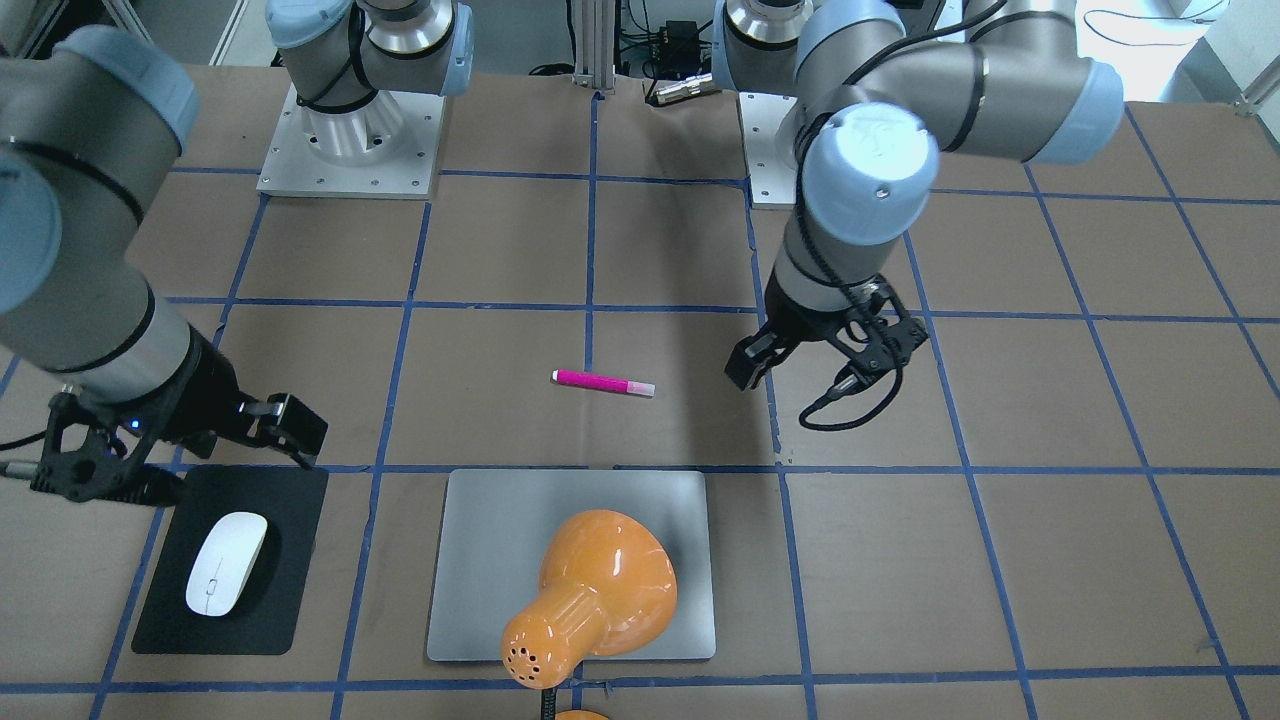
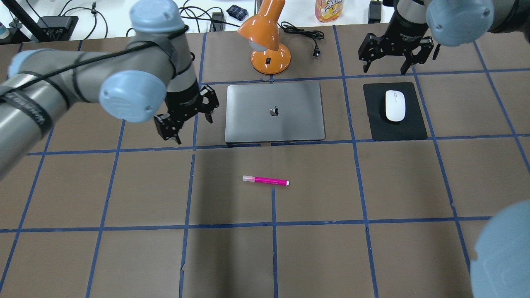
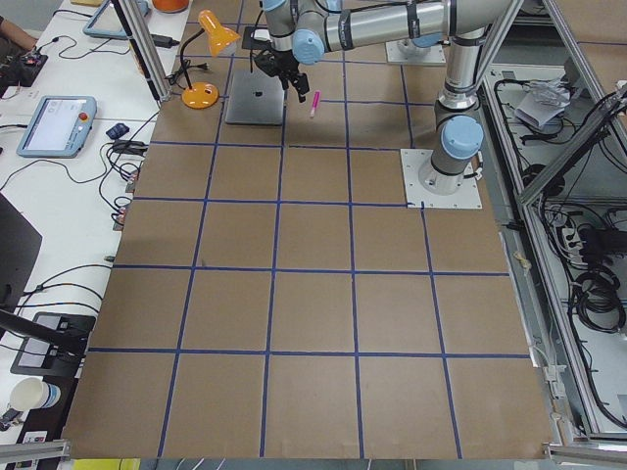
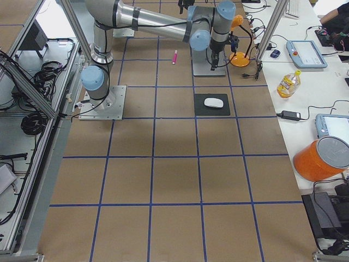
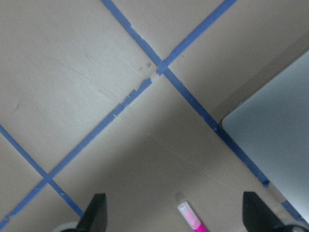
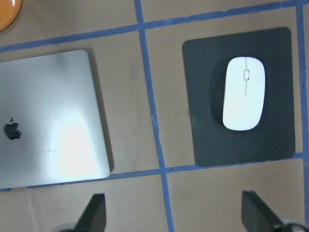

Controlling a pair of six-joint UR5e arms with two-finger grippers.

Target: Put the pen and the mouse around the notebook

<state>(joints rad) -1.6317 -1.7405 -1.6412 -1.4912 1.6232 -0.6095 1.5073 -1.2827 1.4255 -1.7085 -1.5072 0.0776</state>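
Observation:
The magenta pen [image 2: 265, 180] lies flat on the brown table, a short way in front of the silver notebook [image 2: 274, 111]. The white mouse [image 2: 395, 105] rests on a black mat [image 2: 395, 129] to the notebook's right. My left gripper [image 2: 188, 118] hovers open and empty just left of the notebook; its wrist view shows the pen's cap end [image 5: 190, 220] between the fingertips' line and a notebook corner [image 5: 275, 130]. My right gripper [image 2: 385, 66] hangs open and empty beyond the mat, and the mouse [image 6: 244, 93] shows in its wrist view.
An orange desk lamp [image 2: 265, 37] stands behind the notebook, its head leaning over the far edge, with its cord [image 2: 308, 35] trailing right. A bottle [image 2: 329, 9] and cables sit past the table's far edge. Blue tape lines grid the brown surface.

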